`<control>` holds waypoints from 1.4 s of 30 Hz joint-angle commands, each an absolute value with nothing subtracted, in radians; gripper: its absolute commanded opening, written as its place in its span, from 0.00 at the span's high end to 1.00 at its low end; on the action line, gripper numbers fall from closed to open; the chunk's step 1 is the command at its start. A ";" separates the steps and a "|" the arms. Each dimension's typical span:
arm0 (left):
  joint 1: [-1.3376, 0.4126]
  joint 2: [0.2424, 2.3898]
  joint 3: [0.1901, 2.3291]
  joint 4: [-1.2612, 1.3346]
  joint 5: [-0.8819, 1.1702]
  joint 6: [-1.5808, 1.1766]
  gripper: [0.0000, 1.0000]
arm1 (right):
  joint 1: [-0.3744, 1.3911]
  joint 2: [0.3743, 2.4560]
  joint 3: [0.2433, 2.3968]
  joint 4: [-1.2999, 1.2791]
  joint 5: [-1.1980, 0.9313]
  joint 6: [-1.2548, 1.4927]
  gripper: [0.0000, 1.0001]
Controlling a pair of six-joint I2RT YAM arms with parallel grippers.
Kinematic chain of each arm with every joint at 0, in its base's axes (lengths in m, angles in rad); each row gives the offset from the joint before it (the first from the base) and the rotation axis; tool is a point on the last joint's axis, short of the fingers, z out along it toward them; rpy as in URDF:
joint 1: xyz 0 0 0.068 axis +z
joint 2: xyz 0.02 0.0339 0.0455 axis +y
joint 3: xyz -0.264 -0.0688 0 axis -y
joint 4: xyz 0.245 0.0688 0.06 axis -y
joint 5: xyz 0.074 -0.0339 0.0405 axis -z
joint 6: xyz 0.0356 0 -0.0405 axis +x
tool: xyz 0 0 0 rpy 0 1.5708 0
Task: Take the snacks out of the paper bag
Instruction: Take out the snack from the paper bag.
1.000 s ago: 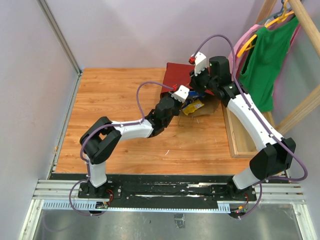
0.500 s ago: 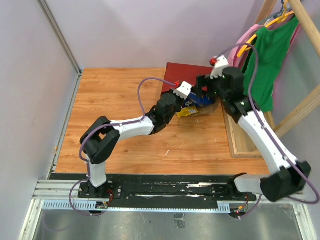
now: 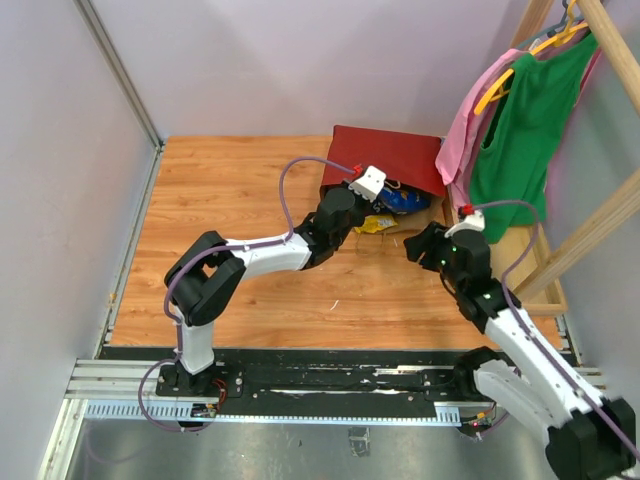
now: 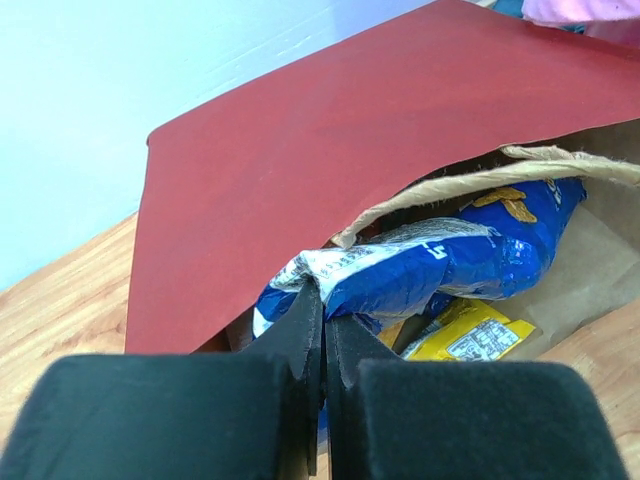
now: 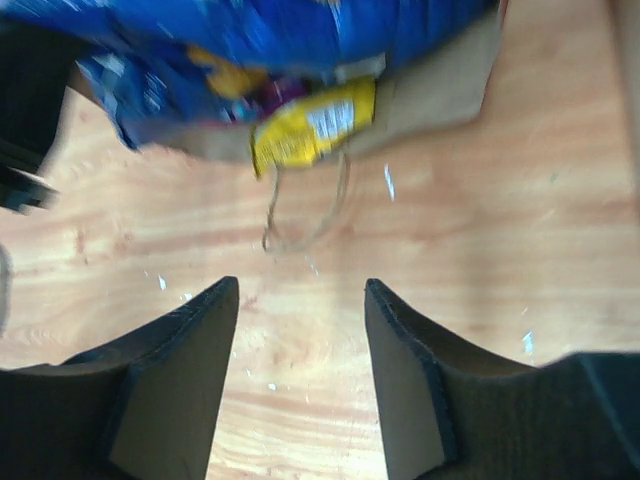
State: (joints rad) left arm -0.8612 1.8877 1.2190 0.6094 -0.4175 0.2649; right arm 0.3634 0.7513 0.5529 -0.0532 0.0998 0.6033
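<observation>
Red paper bag (image 3: 385,160) lies on its side near the table's (image 3: 230,190) far right corner, blue chip bag (image 4: 450,260) and yellow packet (image 4: 470,335) in its mouth, print unreadable; left gripper (image 4: 322,305) closed tight at the blue bag's crimped end, right gripper (image 5: 300,290) open, empty, over bare wood.

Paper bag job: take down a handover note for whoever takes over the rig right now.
Left gripper: shut, pinching the crimped end of the blue Doritos bag at the mouth of the paper bag.
Right gripper: open, empty, above the table in front of that mouth.
The paper bag lies on its side at the far side, mouth toward the arms. A yellow packet pokes out beneath the blue Doritos bag.
Done: no snack seen fully out.
Left: draw out the blue Doritos bag, the yellow packet, and anything hidden behind.
</observation>
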 commanded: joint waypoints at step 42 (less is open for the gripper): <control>-0.870 1.893 1.285 0.499 -0.436 0.231 1.00 | 0.318 1.689 0.715 0.556 0.110 0.951 0.54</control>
